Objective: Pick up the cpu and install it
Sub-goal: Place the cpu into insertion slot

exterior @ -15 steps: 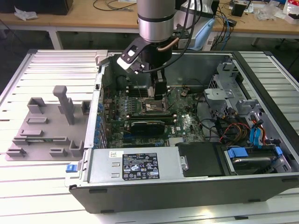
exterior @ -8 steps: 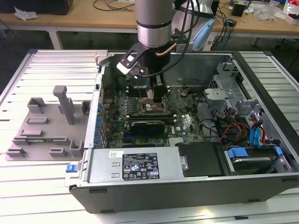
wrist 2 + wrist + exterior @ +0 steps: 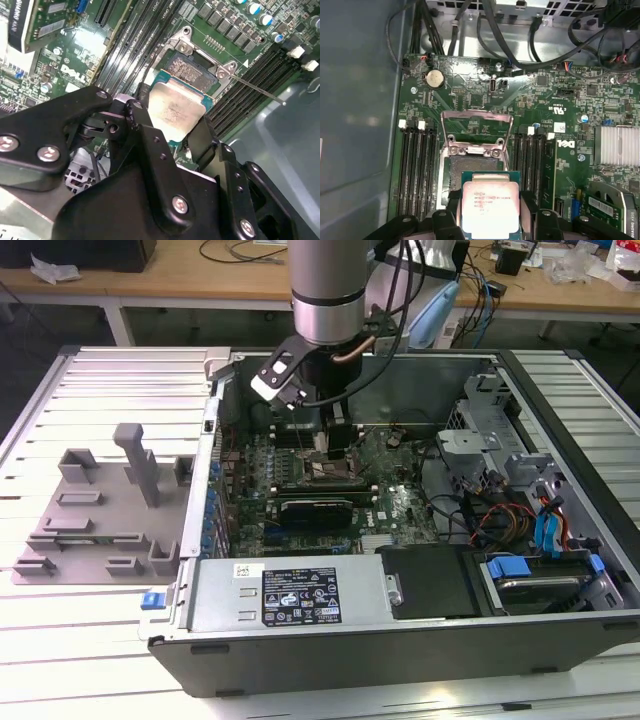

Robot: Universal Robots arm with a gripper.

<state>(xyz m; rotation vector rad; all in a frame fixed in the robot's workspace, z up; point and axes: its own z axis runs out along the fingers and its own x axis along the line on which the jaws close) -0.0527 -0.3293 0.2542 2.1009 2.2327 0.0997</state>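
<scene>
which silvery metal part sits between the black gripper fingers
The flat square silver-topped cpu, clamped by the gripper at the open socket. The finned silver heatsink and the round coin battery sit apart on the green motherboard.

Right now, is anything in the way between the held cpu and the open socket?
Nothing visible is. The tool grips the cpu by its edges partly over the socket, whose bare contacts show in both wrist views. The retention frame is swung up, clear.

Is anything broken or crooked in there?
Nothing looks broken. The cpu isn't seated: the gripper holds it partly over the open socket, whose metal frame is swung open.
</scene>
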